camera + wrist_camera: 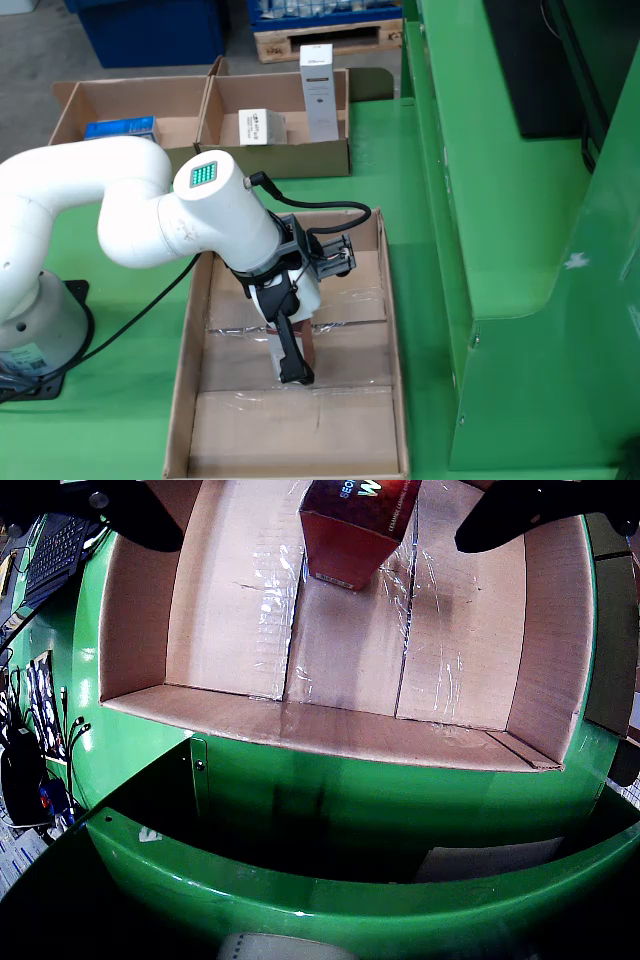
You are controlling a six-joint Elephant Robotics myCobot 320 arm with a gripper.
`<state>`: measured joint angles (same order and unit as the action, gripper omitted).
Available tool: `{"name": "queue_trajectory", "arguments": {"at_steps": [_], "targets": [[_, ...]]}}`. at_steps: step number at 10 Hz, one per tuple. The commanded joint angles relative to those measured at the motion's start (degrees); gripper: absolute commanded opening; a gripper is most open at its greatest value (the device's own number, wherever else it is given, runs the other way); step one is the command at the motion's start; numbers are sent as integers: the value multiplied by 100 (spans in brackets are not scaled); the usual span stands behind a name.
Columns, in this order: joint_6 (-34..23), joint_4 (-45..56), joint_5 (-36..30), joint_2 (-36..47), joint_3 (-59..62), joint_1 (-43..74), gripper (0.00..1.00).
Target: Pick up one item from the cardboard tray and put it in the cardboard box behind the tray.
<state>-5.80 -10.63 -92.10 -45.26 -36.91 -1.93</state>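
In the wrist view a red carton with white lettering stands on the taped floor of the cardboard tray. My gripper is open, its black fingers set wide to either side of the carton and not touching it. In the fixed view the gripper reaches down into the long tray, and a red edge of the carton shows beside one finger. Behind the tray stands a cardboard box holding a small white carton and a tall white one.
A second cardboard box at the back left holds a blue packet. A green machine frame rises along the tray's right side. A keyboard and cables lie at the left of the wrist view.
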Motion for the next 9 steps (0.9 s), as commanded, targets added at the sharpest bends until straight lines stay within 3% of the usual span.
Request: {"name": "queue_trajectory", "arguments": {"at_steps": [1, 7, 9], "targets": [[20, -70, 15, 174, 132, 2, 60], [20, -70, 15, 174, 132, 2, 0], [20, -70, 15, 174, 132, 2, 0]]}}
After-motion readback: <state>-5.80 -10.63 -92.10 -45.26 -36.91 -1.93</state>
